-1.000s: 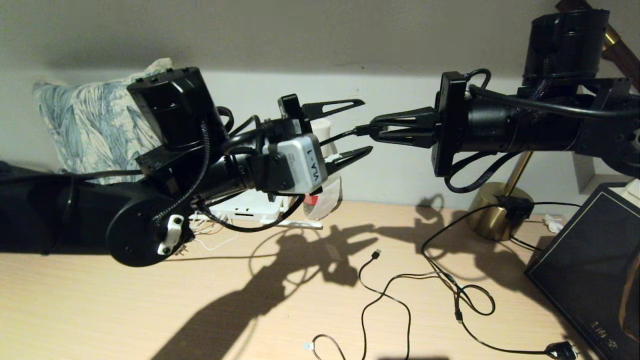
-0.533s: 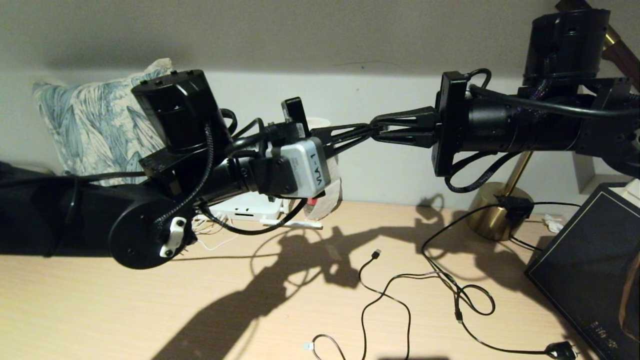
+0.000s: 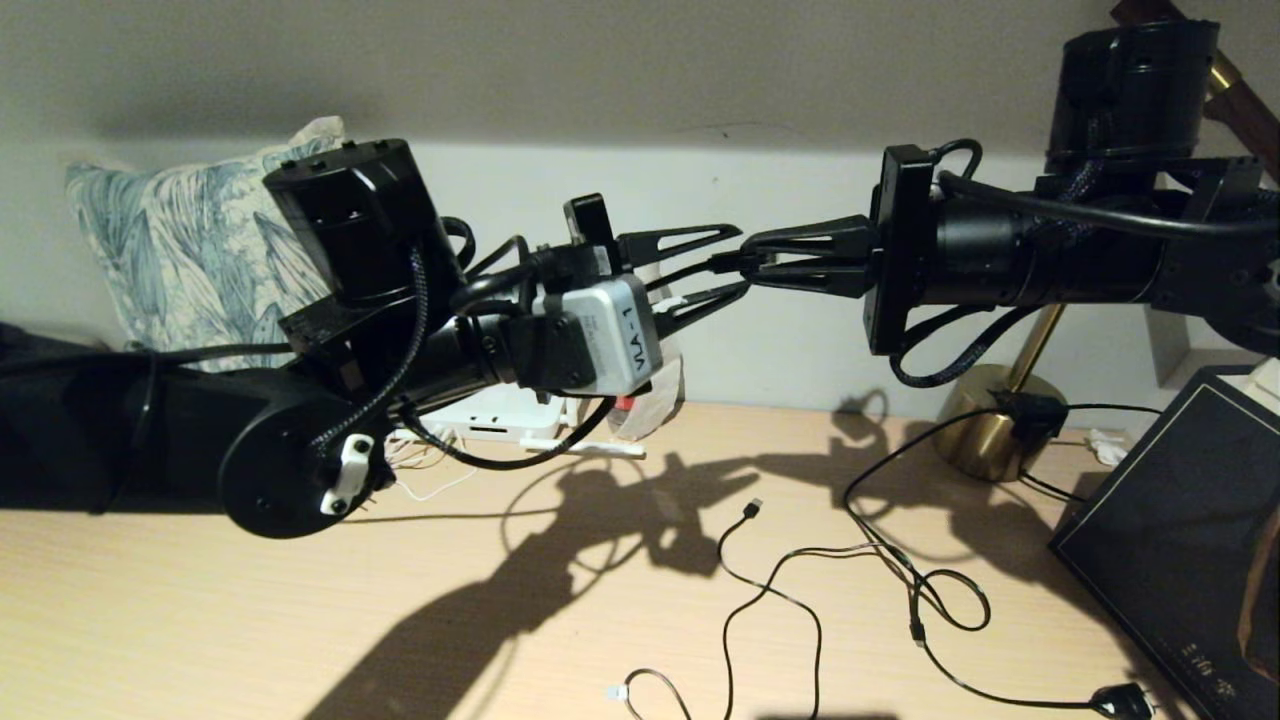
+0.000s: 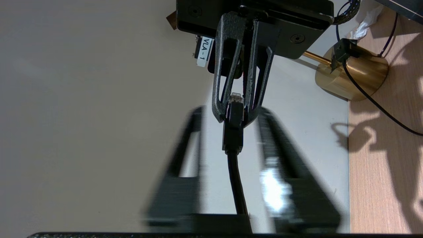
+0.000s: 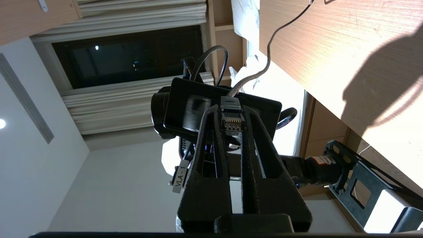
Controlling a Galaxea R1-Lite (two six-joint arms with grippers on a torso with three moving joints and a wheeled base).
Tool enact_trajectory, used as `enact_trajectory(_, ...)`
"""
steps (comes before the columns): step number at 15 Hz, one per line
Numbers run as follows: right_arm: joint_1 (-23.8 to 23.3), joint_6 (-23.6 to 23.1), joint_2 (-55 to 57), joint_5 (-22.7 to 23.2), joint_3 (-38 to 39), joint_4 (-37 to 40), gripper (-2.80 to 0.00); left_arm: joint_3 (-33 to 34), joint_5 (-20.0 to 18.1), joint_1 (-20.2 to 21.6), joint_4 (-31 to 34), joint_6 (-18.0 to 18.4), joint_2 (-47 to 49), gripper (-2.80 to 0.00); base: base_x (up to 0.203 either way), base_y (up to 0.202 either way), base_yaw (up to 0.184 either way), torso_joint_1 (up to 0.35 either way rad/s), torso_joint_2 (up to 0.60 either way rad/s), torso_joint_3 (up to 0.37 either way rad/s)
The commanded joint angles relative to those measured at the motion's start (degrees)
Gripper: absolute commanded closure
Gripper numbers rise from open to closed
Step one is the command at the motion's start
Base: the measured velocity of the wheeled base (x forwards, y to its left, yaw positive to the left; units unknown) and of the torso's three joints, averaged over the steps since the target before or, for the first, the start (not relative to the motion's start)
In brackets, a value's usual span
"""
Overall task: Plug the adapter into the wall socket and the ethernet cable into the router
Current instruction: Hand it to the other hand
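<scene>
Jaws: right gripper (image 3: 752, 262) clamps the ethernet cable (image 3: 718, 263) plug; left gripper (image 3: 738, 260) gapes around it.
Head view: both arms reach level, tips meeting above the desk (image 3: 200, 620), the router (image 3: 500, 420) low behind the left arm. Left wrist view: blurred fingers (image 4: 281, 165) flank the cable (image 4: 233, 132), apart from it. Right wrist view: the connector (image 5: 231, 123) sits pinched between the tips.
</scene>
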Motion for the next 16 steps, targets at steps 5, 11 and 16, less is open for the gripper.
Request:
enact_trajectory(5, 0.0, 0.4, -0.8, 0.4, 0.6, -0.1, 0.0, -0.1, -0.1, 0.0, -0.3, 0.3, 0.6, -2.8, 0.0, 0.0, 0.0, 0.0, 0.0, 0.0)
enact_trajectory(11, 0.0, 0.4, -0.9, 0.4, 0.9, -0.1, 0.0, 0.0, 0.0, 0.2, -0.4, -0.6, 0.8, 0.0, 0.0, 0.0, 0.0, 0.0, 0.0, 0.0)
enact_trajectory(16, 0.0, 0.4, -0.9, 0.4, 0.9, -0.1, 0.0, 0.0, 0.0, 0.2, -0.4, -0.6, 0.8, 0.0, 0.0, 0.0, 0.0, 0.0, 0.0, 0.0)
